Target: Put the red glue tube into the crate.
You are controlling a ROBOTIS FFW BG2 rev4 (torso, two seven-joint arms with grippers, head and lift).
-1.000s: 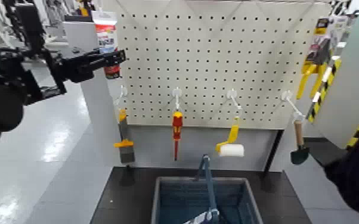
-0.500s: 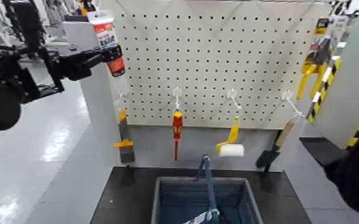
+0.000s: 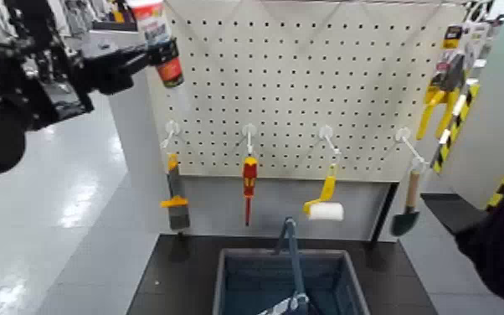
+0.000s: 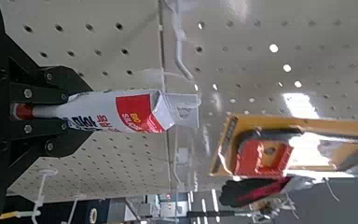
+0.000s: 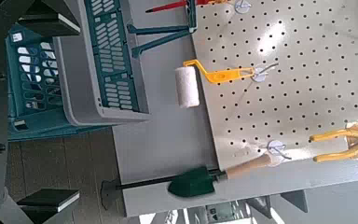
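1. Your left gripper [image 3: 172,53] has its jaws clamped on the red glue tube [image 4: 121,110], around the middle of its body; the flat white end juts out away from them.
2. The tube is up by the pegboard's [image 3: 293,100] upper left edge, well apart from the crate [image 3: 282,252] and higher than it; it has yet to go in.
3. Expect it to be light, with walls that give if you squeeze; the printed skin may be slick, and the tube could pivot, so hold firmly without crushing.
4. The narrow end should be the stiffer place to grip; your hold is on the softer body.
5. Bring it out from the board first; the scraper [image 3: 177,188] and screwdriver [image 3: 249,176] hang below, between you and the crate.
6. Mind the hoop handle [image 3: 295,261] standing over the opening; aim for the room left of it, inside the rim.
7. Your right gripper [image 5: 58,112] waits near the crate, jaws apart; leave it there.
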